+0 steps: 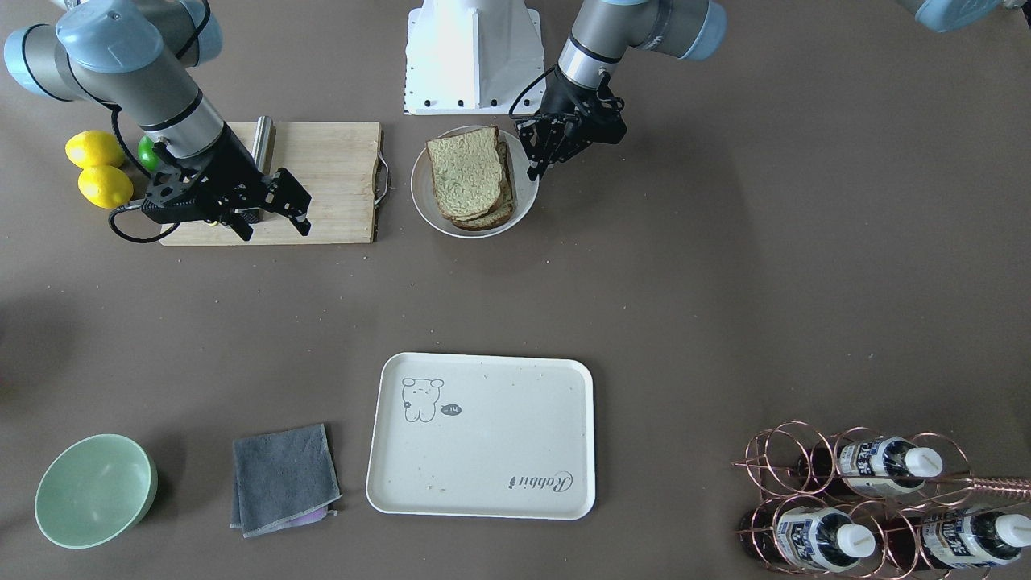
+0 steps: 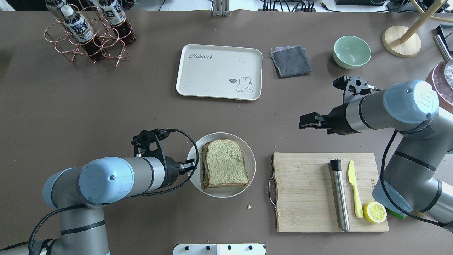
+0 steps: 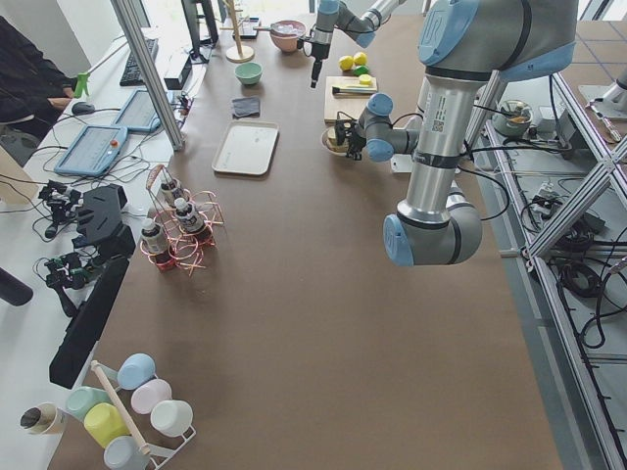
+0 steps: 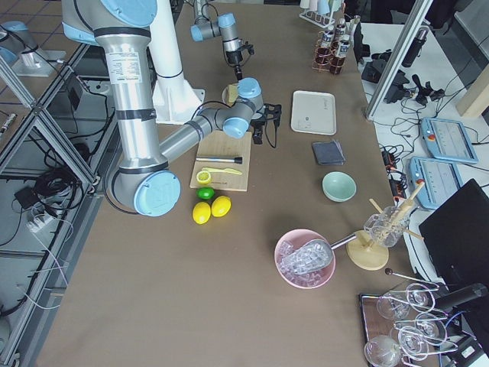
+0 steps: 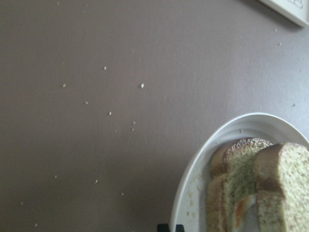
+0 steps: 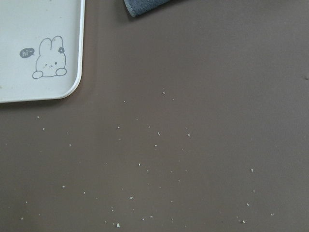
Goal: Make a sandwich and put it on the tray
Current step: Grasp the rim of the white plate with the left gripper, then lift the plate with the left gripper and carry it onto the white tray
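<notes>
**Left gripper** point(image 2: 189, 165): nearest item in the overhead view, at the plate's rim. It grips the rim. Its jaws are nearly closed.

**Plate** point(image 2: 252, 156): round and white, with its near edge right at the left fingertips.

**Sandwich** point(image 2: 225, 163): lies on the plate just ahead of the left fingertips. It is two crusted slices stacked, the top one slightly askew. The left wrist view shows a sliver of egg point(image 5: 244, 211) between the slices.
- Handling, as judged: light, soft and easily crushed. It is a loose stack with nothing binding it, and the egg is probably slick enough to let the slices slide.
- Hold, as judged: grip the plate by its rim, with the sandwich resting on it, rather than pinching the bread. Use gentle pressure and keep the stack level.

**Tray** point(image 2: 219, 71): well ahead of both sets of fingers and roughly between them. Nothing sits on it but crumbs, so the placing is not yet done.

**Cutting board** point(image 2: 304, 191): bamboo, lying beyond the plate on the side away from the left fingers.

**Right gripper** point(image 1: 274, 230): jaws wide apart and nothing between them. It is raised above the table by the board's edge, well apart from the sandwich.
</notes>
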